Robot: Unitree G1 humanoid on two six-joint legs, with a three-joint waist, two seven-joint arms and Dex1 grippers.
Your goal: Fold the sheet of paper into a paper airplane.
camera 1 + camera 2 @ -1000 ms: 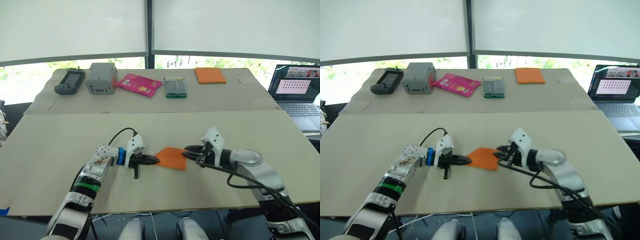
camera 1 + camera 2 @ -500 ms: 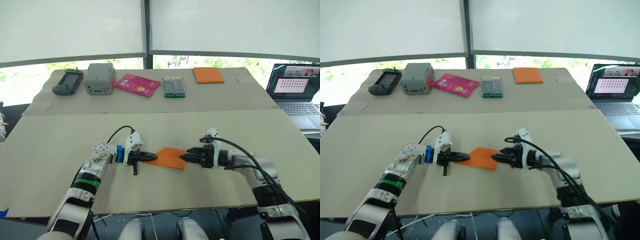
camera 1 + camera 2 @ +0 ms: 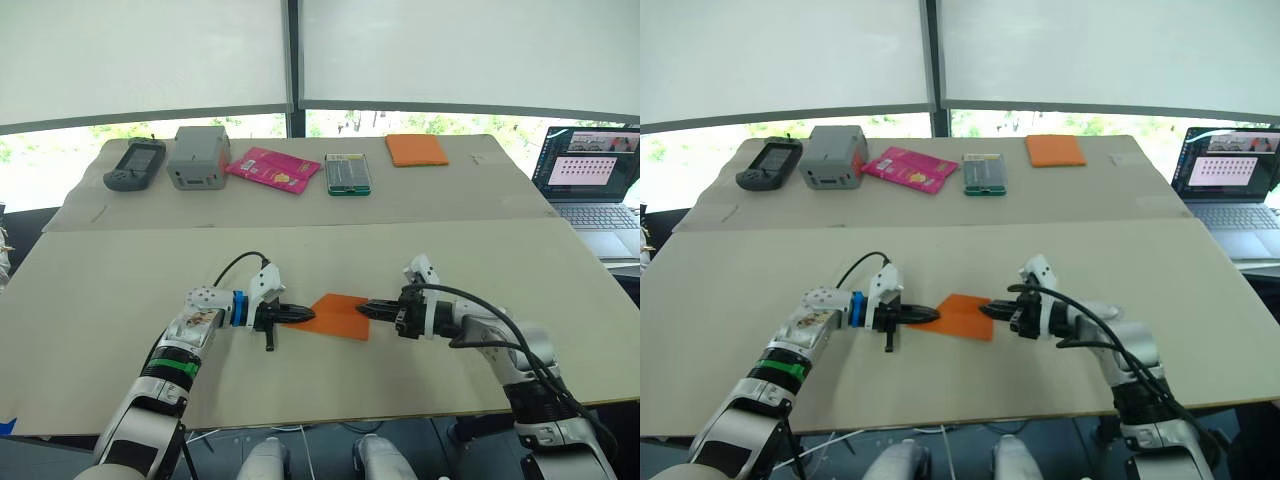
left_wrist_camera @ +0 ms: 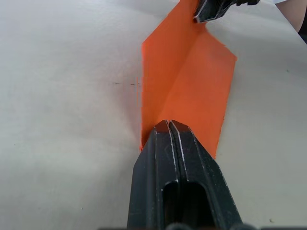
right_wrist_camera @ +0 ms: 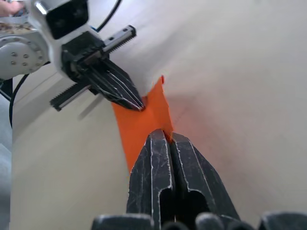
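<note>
Orange sheet of paper (image 3: pixel 336 315), creased, on near table (image 3: pixel 120 300).

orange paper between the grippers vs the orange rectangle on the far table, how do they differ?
The creased bright-orange sheet of paper lies on the near table, pinched at opposite ends by the left gripper and right gripper; the smooth orange rectangle lies untouched on the far table. The sheet shows a fold ridge along its length and an irregular outline; the rectangle looks flat and uncreased. Both share the same orange colour.

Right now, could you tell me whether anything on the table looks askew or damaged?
Nothing stands out. The sheet of paper is creased but untorn, pinched at opposite ends by the left tool and right tool.
</note>
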